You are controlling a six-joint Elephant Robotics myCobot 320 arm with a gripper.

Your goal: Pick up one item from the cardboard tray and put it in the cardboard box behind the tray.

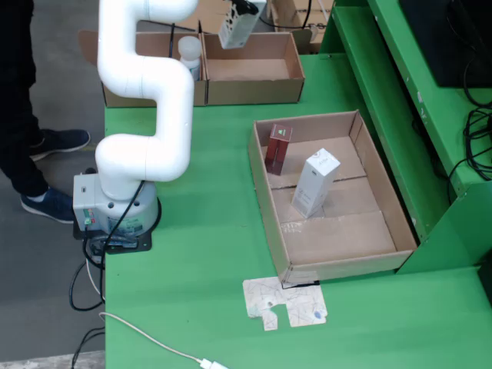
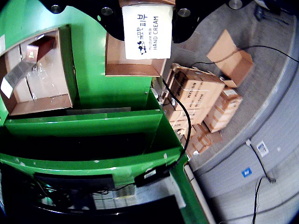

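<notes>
Green counter fills most of your fixed view, with the white myCobot arm rising from its grey base at the left edge. At the top centre of that view your end effector holds a white hand cream box, tilted, in the air above the open cardboard box that sits at the far edge of the counter. In the wrist view you can see the same hand cream box clamped between the black fingers at the top of the frame, its printed face reading "HAND CREAM", with the brown floor of the cardboard box just beneath it.

Right of centre in your fixed view lies the cardboard tray. Two items stand in it: a dark red carton near its upper left corner, and a white carton just below and to the right of it, leaning slightly. They are near each other but not touching.

Left of the cardboard box is a second open box, partly hidden by the arm, with a white bottle standing inside. A flat piece of printed cardboard lies on the counter just below the tray. At the upper left of the frame a person's leg and dark shoes stand on the floor.
</notes>
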